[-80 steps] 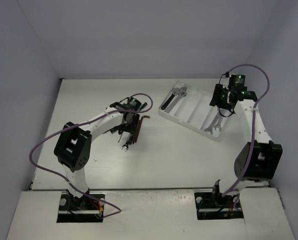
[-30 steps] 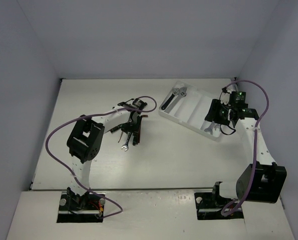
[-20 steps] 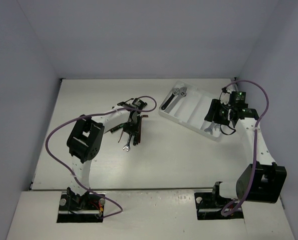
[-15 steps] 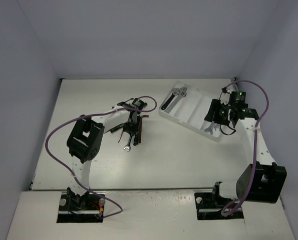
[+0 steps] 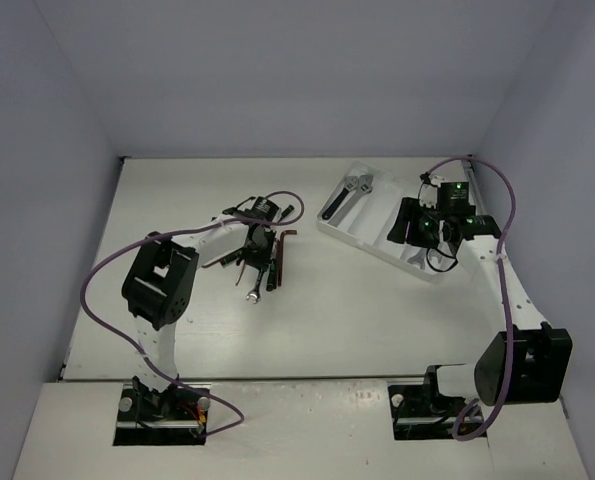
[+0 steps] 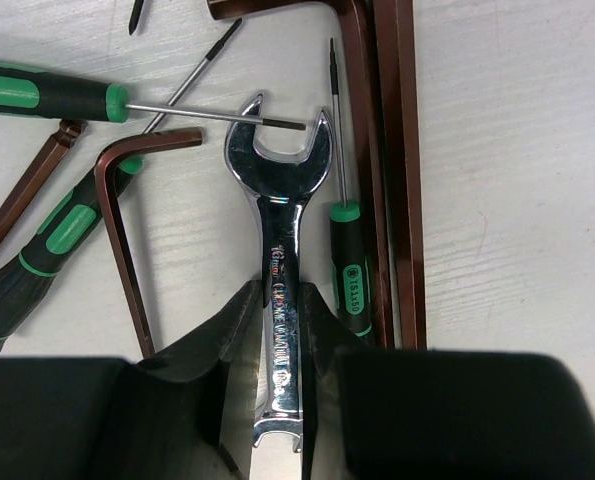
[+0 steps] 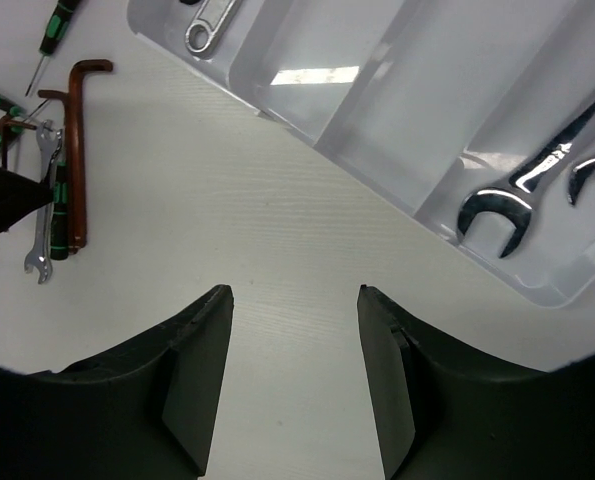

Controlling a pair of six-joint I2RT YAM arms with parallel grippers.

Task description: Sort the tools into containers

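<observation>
My left gripper (image 6: 279, 300) is shut on the shaft of a silver open-end wrench (image 6: 277, 230), which lies in a pile of tools on the table (image 5: 249, 290). Around it are green-and-black screwdrivers (image 6: 37, 95) and reddish-brown hex keys (image 6: 382, 150). The translucent white tray (image 5: 382, 215) holds two adjustable wrenches (image 5: 349, 192) in its left compartment and silver open-end wrenches (image 7: 537, 170) in its right one. My right gripper (image 7: 292, 300) is open and empty, hanging over the table beside the tray's near edge (image 5: 412, 225).
The tool pile also shows in the right wrist view (image 7: 62, 190), left of the tray (image 7: 407, 90). The tray's two middle compartments are bare. Grey walls close in the table at the back and on both sides.
My left gripper has come down onto the tool pile and sits on the wrench. My right gripper has moved left, from the tray's right end to above its near edge.
</observation>
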